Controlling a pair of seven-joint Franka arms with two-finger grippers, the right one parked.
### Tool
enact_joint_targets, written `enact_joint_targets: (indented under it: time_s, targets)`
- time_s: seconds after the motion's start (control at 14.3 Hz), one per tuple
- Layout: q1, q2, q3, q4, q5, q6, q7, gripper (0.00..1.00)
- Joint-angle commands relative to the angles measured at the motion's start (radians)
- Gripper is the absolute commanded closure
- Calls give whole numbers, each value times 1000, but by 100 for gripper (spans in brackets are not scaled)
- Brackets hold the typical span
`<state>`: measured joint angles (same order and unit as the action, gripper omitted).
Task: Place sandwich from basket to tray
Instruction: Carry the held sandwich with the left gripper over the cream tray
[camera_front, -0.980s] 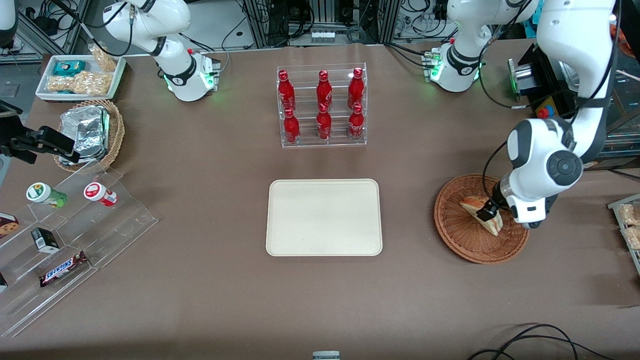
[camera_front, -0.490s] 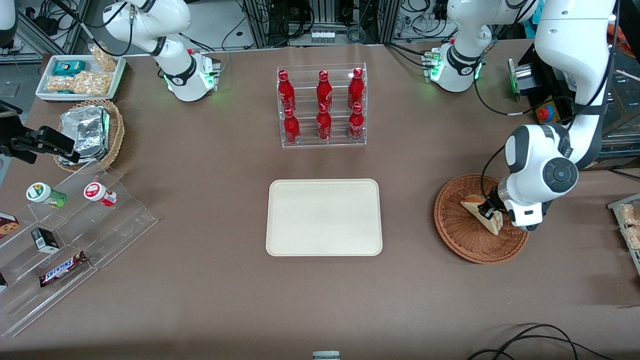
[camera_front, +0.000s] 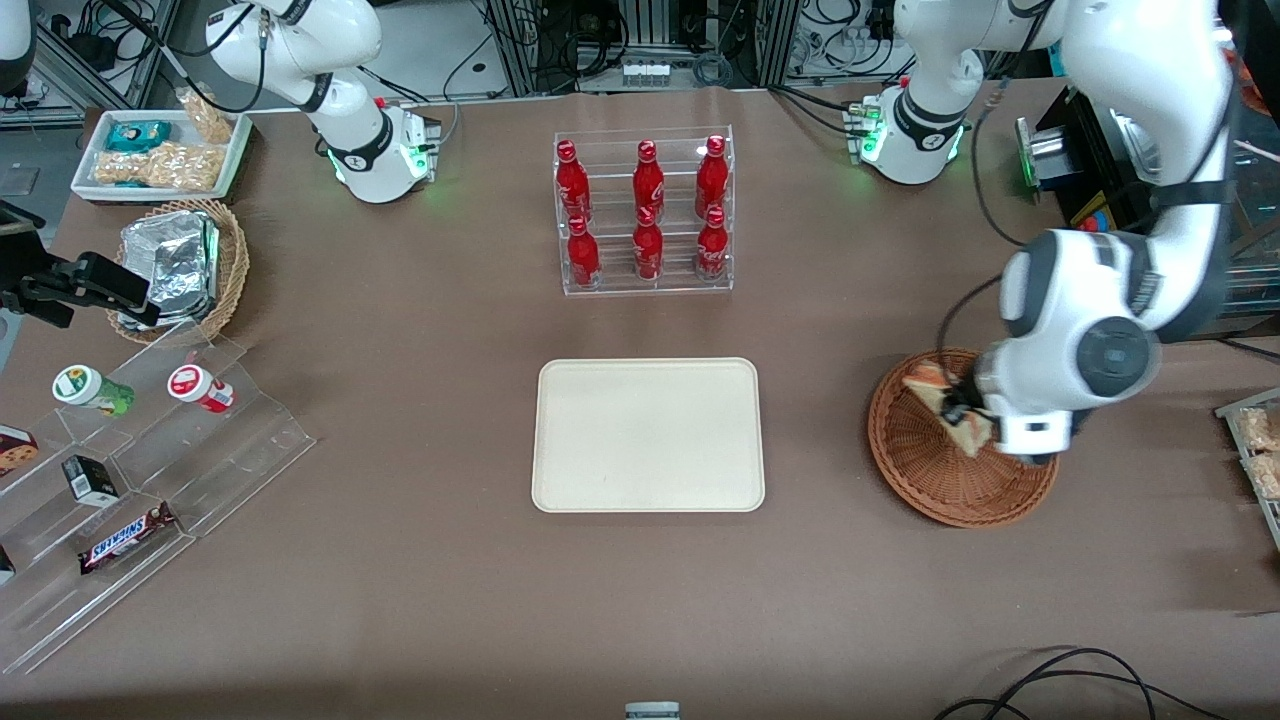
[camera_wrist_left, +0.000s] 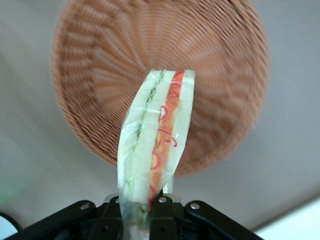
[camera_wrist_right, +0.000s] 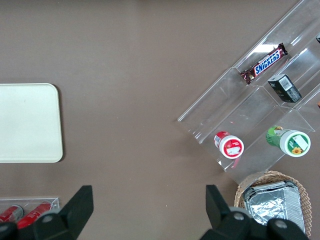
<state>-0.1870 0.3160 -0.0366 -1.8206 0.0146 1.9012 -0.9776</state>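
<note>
Because the gripper (camera_wrist_left: 142, 212) has its jaws clenched on the triangular white-bread sandwich (camera_wrist_left: 155, 145), the wedge hangs above the shallow reddish-brown wicker basket (camera_front: 915, 470), clear for carrying to the cream rectangular tray (camera_front: 648, 435) mid-desk.

1. The gripper (camera_front: 958, 418) is mostly hidden under the working arm's wrist in the front view; the wrist view cuts its fingers (camera_wrist_left: 162, 220) off at the frame edge.
2. The sandwich (camera_wrist_left: 155, 155) has its gripped end hidden between those fingers.
3. The basket (camera_front: 940, 470) is partly covered by the arm and blurred in the wrist view.
4. The tray (camera_wrist_right: 27, 122) is cut off by the right wrist picture's edge.
</note>
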Motion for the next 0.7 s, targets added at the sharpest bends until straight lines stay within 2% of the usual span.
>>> enact_joint_targets:
  time_s: [0.0,0.28,0.49,0.63]
  targets:
    - [-115,29,-17,15,-1,80,13,96]
    - [-259,170,-52,156,-2,191,142,95]
    - [-357,267,-52,266,-5,214,119,96]
    - [-412,342,-52,361,-1,214,44,96]
